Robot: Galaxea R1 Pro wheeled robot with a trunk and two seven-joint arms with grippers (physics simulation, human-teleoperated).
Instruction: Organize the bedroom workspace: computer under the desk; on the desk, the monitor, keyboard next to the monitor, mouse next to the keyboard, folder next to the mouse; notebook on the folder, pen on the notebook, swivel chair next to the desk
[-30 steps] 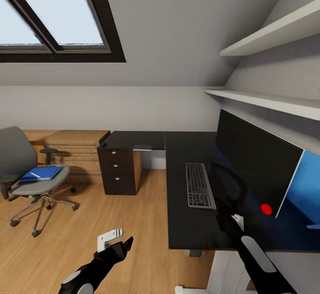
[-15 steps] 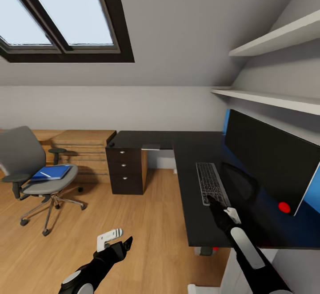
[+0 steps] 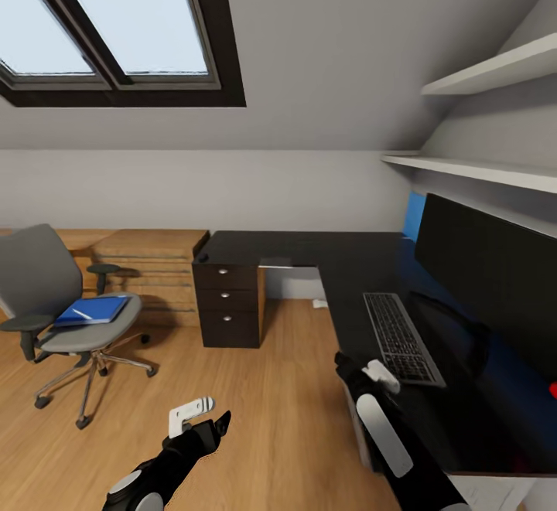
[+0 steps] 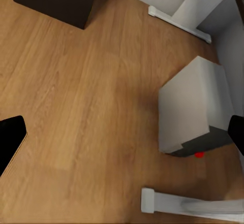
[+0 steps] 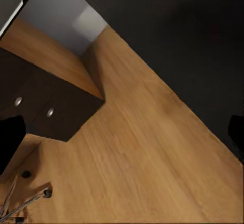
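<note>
The keyboard is flat and dark with grey keys, lying on the black desk beside the monitor, whose right side is cut off. A blue folder sits on the grey chair. Both grippers are open and empty.

Desk glossy black; swivel chair grey, blue folder on seat; keyboard dark grey; floor light wood grain.
</note>
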